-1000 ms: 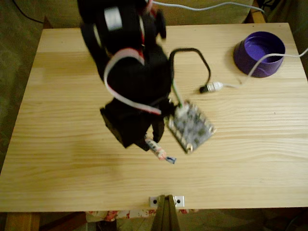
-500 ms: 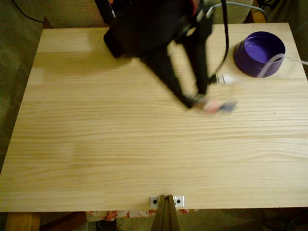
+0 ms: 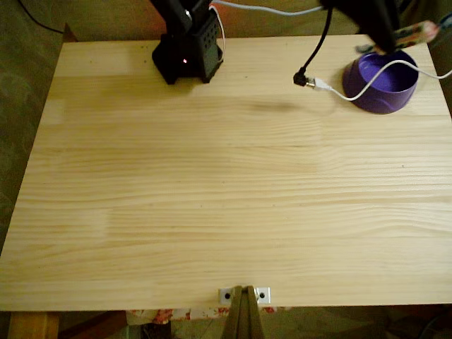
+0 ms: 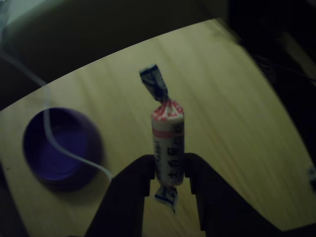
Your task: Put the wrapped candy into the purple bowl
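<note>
In the other view the wrapped candy stands upright, a pinkish-white roll with twisted blue-white ends, pinched at its lower half by my gripper, which is shut on it between two black fingers. The purple bowl lies below and to the left of the candy, apart from it. In the fixed view the gripper hangs at the table's far right corner, above the far rim of the purple bowl. The candy sticks out to the right of it.
A white cable runs across the bowl's opening and ends in a plug joined to a black cable left of the bowl. The arm's black base stands at the table's far edge. A metal bracket sits at the near edge.
The arm has swung from the middle of the table up to the far right corner, carrying the candy, and now hangs over the bowl. The white cable has shifted.
</note>
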Robot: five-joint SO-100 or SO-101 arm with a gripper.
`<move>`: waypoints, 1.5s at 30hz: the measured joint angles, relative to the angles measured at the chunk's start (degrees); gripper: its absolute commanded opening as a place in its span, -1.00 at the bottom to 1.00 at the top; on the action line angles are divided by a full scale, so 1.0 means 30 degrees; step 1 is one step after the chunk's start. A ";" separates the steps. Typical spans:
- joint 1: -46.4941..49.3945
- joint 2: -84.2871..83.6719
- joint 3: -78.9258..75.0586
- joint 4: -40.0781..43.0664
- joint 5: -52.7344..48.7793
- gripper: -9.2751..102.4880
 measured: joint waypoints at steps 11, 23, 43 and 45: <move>-0.3838 -0.6240 -0.2695 0.0000 0.0674 -0.69; -0.7119 -1.1309 -0.3662 0.0176 0.0059 -0.69; -0.6592 -1.4180 -0.5361 -0.1201 -0.0234 -0.61; -0.6533 -1.4180 -0.5361 -0.1201 -0.0234 -0.57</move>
